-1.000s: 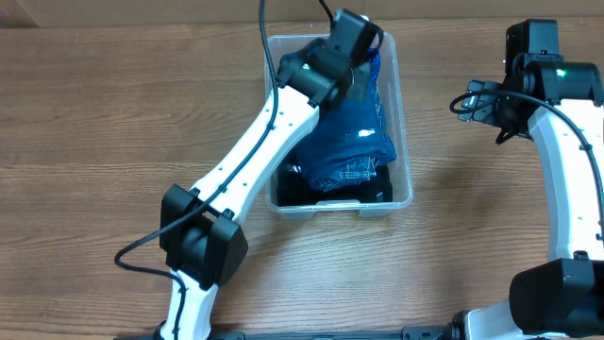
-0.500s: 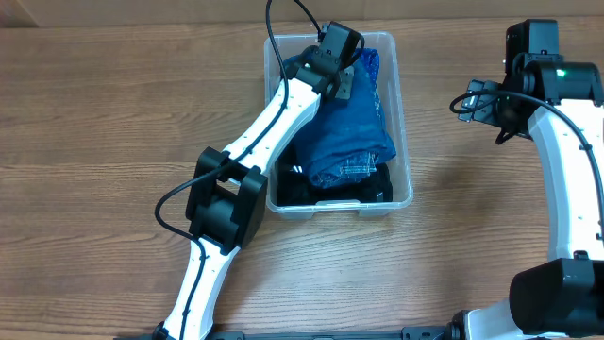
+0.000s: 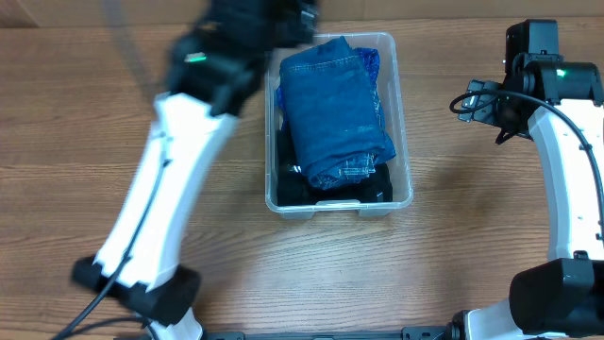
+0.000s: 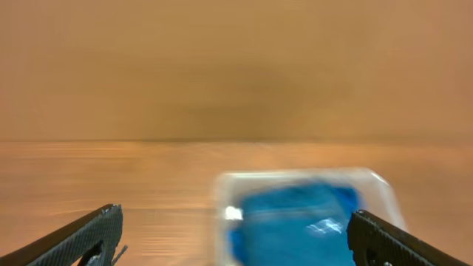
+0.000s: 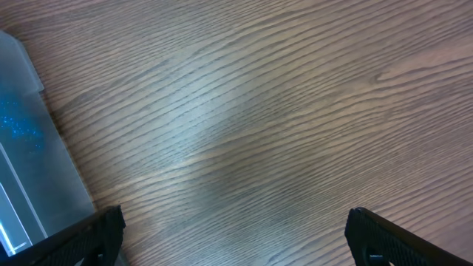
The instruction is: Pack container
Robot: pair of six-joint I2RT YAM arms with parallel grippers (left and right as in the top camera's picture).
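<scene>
The clear container (image 3: 404, 142) stands mid-table with folded blue jeans (image 3: 335, 109) lying on dark cloth (image 3: 326, 191) inside it. My left gripper (image 3: 288, 14), motion-blurred, is off the container's far-left corner, above the table. In the left wrist view it (image 4: 235, 238) is open and holds nothing, with the blurred container (image 4: 295, 177) and jeans (image 4: 295, 222) below and ahead. My right gripper (image 3: 477, 102) hangs to the right of the container. It (image 5: 236, 240) is open over bare wood, with the container's corner (image 5: 29, 162) at the left edge.
Wood-grain table (image 3: 472, 236) on all sides of the container. A cardboard-coloured wall (image 4: 236, 66) rises behind the table's far edge. My left arm's white links (image 3: 160, 179) stretch along the table's left side.
My left gripper opened, let go of the jeans and swung up and left out of the container. The jeans now lie flat inside. The right arm has not moved.
</scene>
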